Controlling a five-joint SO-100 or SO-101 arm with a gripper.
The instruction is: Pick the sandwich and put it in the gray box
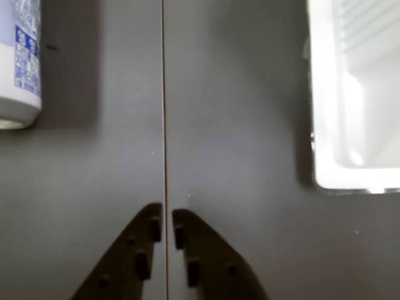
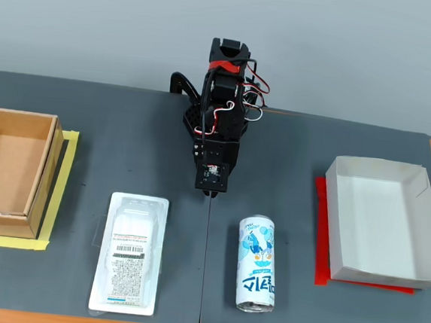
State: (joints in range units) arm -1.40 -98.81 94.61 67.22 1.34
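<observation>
Blue Korean lettering on the drink can (image 2: 258,265); barcode label on the sandwich (image 2: 130,254), print unreadable.

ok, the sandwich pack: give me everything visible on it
In the fixed view the sandwich is a flat rectangular pack of clear and white plastic lying flat on the dark gray mat, long side running toward the camera. A molded clear dome fills its far half; a white printed label with a barcode covers the near half. It looks sealed and untouched. It sits between the brown cardboard box and the drink can, touching neither. In the wrist view its white edge shows at right.
</observation>
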